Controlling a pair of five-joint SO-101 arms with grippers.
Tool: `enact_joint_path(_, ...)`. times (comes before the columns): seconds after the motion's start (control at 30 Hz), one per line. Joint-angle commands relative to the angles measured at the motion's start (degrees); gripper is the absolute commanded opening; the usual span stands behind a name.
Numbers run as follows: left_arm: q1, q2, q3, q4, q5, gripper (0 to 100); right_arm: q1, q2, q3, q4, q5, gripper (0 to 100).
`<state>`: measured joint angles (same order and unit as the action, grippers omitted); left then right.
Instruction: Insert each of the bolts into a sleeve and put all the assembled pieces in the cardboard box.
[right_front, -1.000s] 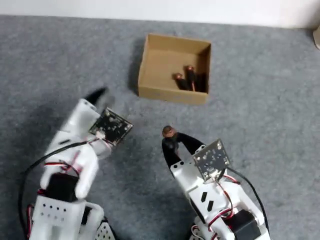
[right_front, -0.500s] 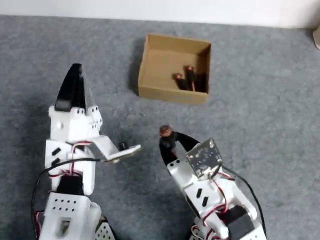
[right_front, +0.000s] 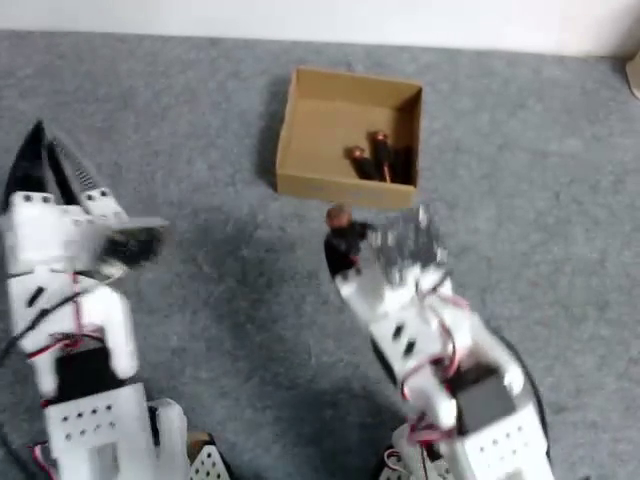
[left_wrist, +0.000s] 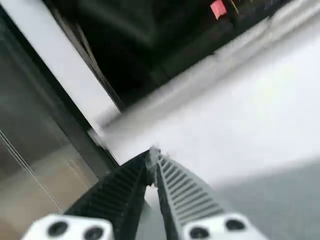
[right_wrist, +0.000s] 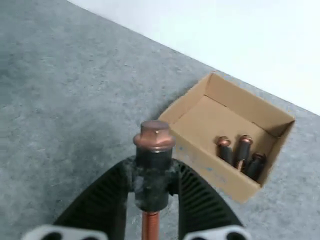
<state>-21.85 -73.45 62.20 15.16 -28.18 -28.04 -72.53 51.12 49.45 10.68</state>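
The cardboard box sits open at the back of the grey table with three assembled pieces in its right side; the box and its pieces also appear in the right wrist view. My right gripper is just in front of the box's near wall, shut on an assembled piece: a copper-headed bolt in a black sleeve, standing upright. My left gripper is raised at the far left, pointing away from the table, its black fingers shut with nothing between them.
Grey carpet-like table surface lies open all around the box. A white wall borders the back edge. Both arm bases stand at the near edge.
My right gripper has carried the assembled piece forward to the box's near wall. My left arm has swung away to the far left and lifted.
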Motion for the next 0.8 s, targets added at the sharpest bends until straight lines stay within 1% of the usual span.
enact_joint_path(0.0, 0.4, -0.31, -10.24, 34.02, 8.0, 1, 1.54, 24.31, -28.35, 7.69, 1.05, 0.5)
enact_joint_path(0.07, 1.71, -0.31, -10.51, 41.93, 11.16, 1, 1.54, 33.71, -38.2, 13.58, 1.05, 0.5)
enact_joint_path(0.17, 4.18, -0.31, -7.52, 51.34, 17.85, 1, 2.33, 46.02, -50.86, 21.49, 2.02, 0.5)
enact_joint_path(0.27, 6.81, -0.31, -1.89, 56.35, 23.38, 1, 5.05, 56.66, -60.79, 26.77, 4.22, 0.5)
enact_joint_path(0.4, 8.57, -0.31, 4.88, 56.35, 28.04, 1, 10.51, 68.7, -71.34, 28.62, 5.19, 0.5)
enact_joint_path(0.47, 8.84, -0.75, 6.81, 56.79, 29.63, 1, 12.0, 73.98, -75.21, 28.62, 6.59, 0.5)
enact_joint_path(0.7, 8.92, -0.84, 11.56, 55.91, 29.89, 1, 15.6, 90.15, -86.02, 28.0, 6.77, 0.5)
enact_joint_path(0.77, 9.01, -0.84, 12.35, 54.07, 32.0, 1, 15.69, 95.16, -89.63, 27.3, 6.77, 0.5)
